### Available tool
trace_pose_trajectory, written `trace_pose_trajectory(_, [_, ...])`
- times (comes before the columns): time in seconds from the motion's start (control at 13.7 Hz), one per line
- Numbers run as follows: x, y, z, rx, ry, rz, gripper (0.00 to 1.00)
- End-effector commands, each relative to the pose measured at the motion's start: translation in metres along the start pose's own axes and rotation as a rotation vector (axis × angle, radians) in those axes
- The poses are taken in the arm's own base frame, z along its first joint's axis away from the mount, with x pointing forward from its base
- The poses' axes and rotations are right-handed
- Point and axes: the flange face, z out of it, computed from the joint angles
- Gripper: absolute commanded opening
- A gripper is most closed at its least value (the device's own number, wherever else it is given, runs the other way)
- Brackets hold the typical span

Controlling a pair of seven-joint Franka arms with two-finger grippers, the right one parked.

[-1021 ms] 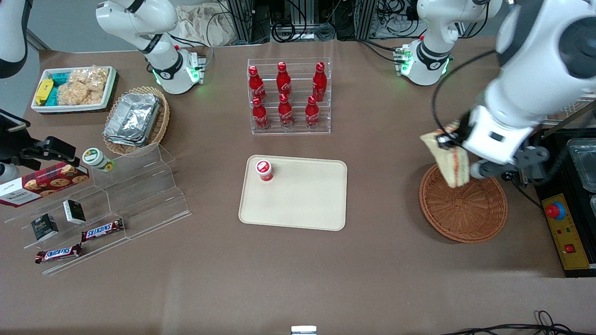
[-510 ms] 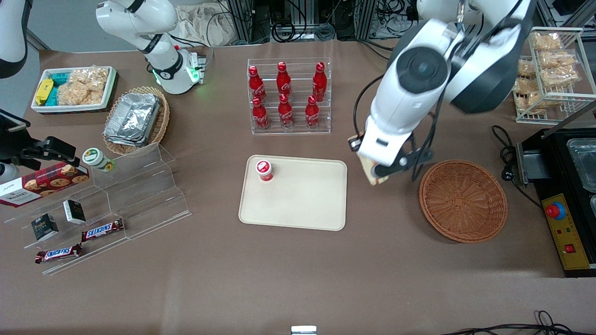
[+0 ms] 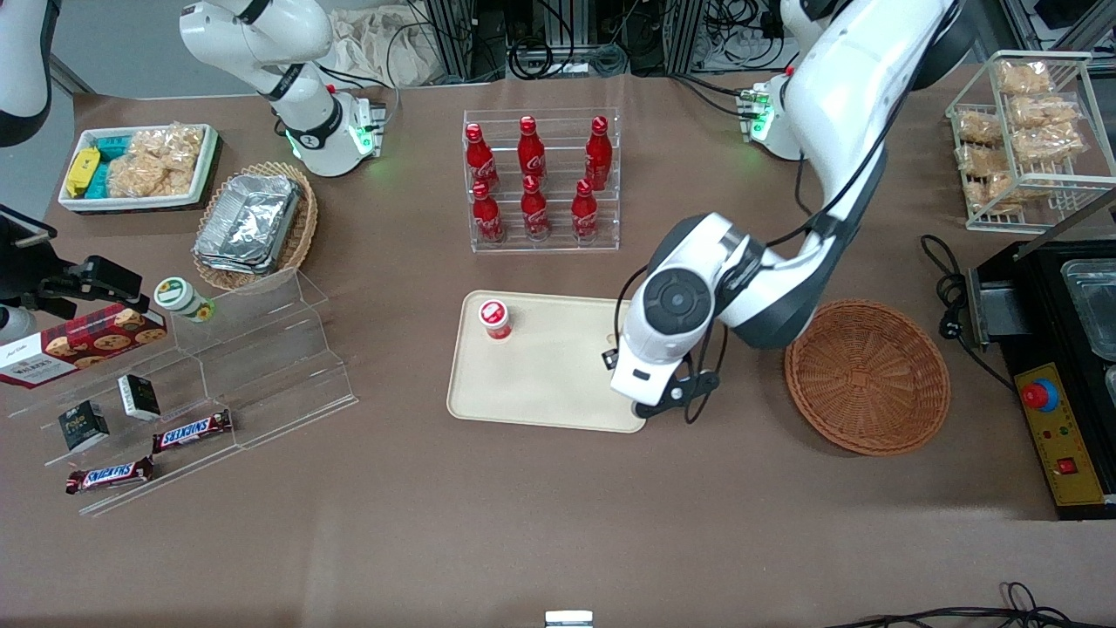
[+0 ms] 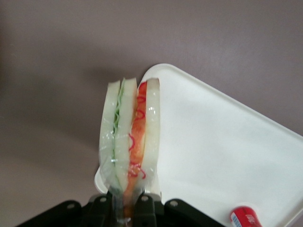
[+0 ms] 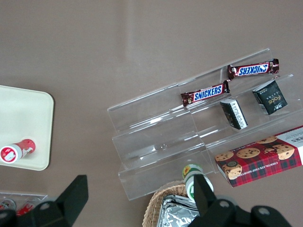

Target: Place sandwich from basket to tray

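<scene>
Desk (image 3: 523, 523) mid-area: tray (image 3: 558, 384) sits central, basket (image 3: 867, 377) toward the working arm's end, now without the sandwich. You carry the sandwich (image 4: 130, 142) over the tray's corner nearest the basket and front edge. Shift it further over the tray's middle, lower flat, avoid the red-capped cup (image 3: 494, 319). Pincer (image 4: 128, 208) is clamped on the sandwich's narrow end, fingers nearly together.

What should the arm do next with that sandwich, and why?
Probably move a little farther in over the tray, then lower. The gripper holds the sandwich, jaws shut on it, hanging over the tray's corner near the basket, so it might land half off.
</scene>
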Motion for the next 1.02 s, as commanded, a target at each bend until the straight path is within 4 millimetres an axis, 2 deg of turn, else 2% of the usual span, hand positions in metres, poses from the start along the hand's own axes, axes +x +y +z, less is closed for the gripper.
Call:
trace_pose_trajectory(0.0, [0.002, 0.009, 0.020, 0.023, 0.022, -0.003, 0.10])
trace_pose_trajectory(0.22, [-0.012, 0.026, 0.058, 0.020, 0.019, 0.029, 0.13])
trace_pose_trajectory(0.36, [-0.012, 0.029, 0.075, 0.025, 0.030, 0.025, 0.17])
trace_pose_trajectory(0.44, [-0.011, 0.029, 0.083, 0.037, 0.037, 0.019, 0.21])
trace_pose_trajectory(0.51, [-0.011, 0.029, 0.086, 0.038, 0.033, 0.010, 0.30])
trace_pose_trajectory(0.58, [-0.010, 0.029, 0.084, 0.035, 0.034, 0.006, 0.59])
trace_pose_trajectory(0.66, [-0.009, 0.028, 0.081, 0.031, 0.037, 0.005, 1.00])
trace_pose_trajectory(0.73, [-0.009, 0.028, 0.071, 0.031, 0.045, -0.006, 1.00])
trace_pose_trajectory(0.8, [-0.009, 0.026, 0.049, 0.025, 0.067, -0.030, 1.00])
trace_pose_trajectory(0.95, [0.000, 0.007, -0.021, -0.005, 0.111, -0.091, 1.00])
